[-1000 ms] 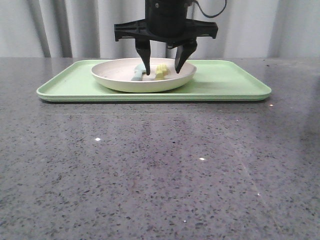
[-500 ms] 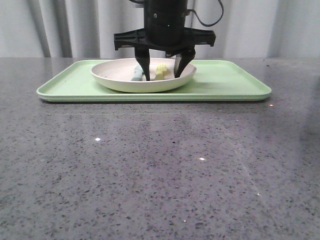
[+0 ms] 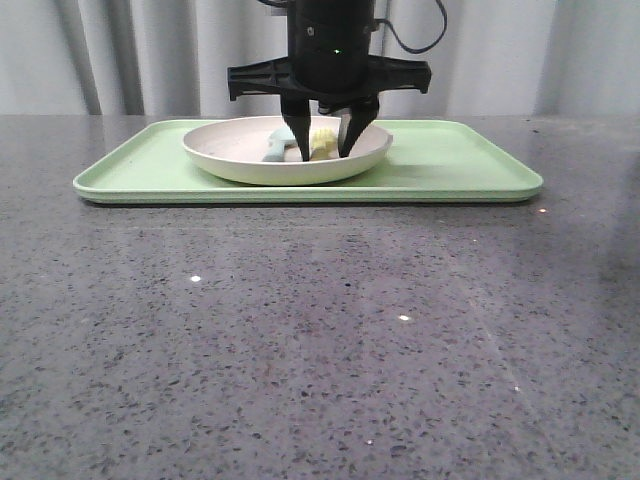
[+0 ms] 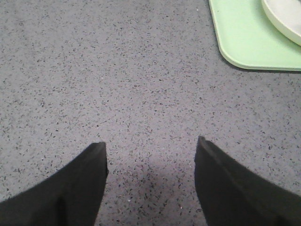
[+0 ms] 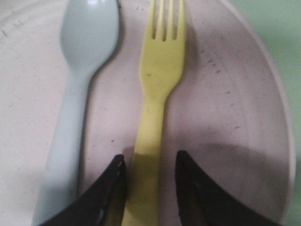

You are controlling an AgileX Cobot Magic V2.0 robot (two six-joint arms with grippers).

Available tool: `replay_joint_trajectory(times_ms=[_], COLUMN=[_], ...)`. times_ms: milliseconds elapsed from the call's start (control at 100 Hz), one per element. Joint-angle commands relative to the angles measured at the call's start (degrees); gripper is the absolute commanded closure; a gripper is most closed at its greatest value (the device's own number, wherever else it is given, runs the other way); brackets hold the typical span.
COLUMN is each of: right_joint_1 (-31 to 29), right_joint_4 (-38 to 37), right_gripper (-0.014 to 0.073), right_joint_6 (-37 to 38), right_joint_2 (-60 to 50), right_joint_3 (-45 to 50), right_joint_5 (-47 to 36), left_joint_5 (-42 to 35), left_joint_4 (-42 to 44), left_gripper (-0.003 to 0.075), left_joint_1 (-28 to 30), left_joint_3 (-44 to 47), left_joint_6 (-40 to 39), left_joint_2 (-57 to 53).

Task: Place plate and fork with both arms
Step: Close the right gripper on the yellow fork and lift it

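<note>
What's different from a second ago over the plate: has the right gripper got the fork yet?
The right gripper has come lower into the plate and its fingers have narrowed around the handle of the fork. A sliver of gap shows in the wrist view, so no firm grasp yet. The plate, spoon and tray have not moved.

Front view looks low across the surface (image 3: 320, 330); wrist views look down, the right closest; all share the plate (image 3: 240, 160).

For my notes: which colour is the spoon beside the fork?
Pale blue-green spoon; the right wrist view shows it best.
</note>
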Motion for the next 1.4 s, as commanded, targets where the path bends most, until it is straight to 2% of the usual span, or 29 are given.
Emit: replay_joint_trajectory(times_ms=[0,130,300,390,1040,1390], right_joint_1=[0.1,0.1,0.1,0.1,0.1,0.1], right_joint_4=[-1.5,-1.5,-1.5,-1.5,-1.6,-4.3], right_gripper=[0.0378,0.0437,0.0591,0.0636,0.0641,0.0641], right_joint_6=[0.0,0.0,0.0,0.0,0.0,0.0], right_joint_2=[-3.5,-3.5,-3.5,-3.5,-4.3,-6.9], right_joint_3=[-1.9,-1.9,-1.9,-1.9,-2.0,-5.1], right_joint_5=[-1.0,-0.9,-0.8,-0.8,-0.7,1.5], left_joint_5=[-3.6,-3.6,-3.6,-3.6,-3.6,-3.6], left_joint_4=[0.0,0.0,0.0,0.0,0.0,0.0], left_gripper=[0.0314,0.0314,0.0314,0.0314,0.0314,0.0314], left_joint_1=[0.1,0.1,0.1,0.1,0.1,0.1], left_joint_3=[-1.5,-1.5,-1.5,-1.5,-1.5,-1.5], left_joint_6=[-0.3,-0.3,-0.3,-0.3,-0.3,-0.3], left_joint_2=[0.1,0.1,0.1,0.1,0.1,0.1])
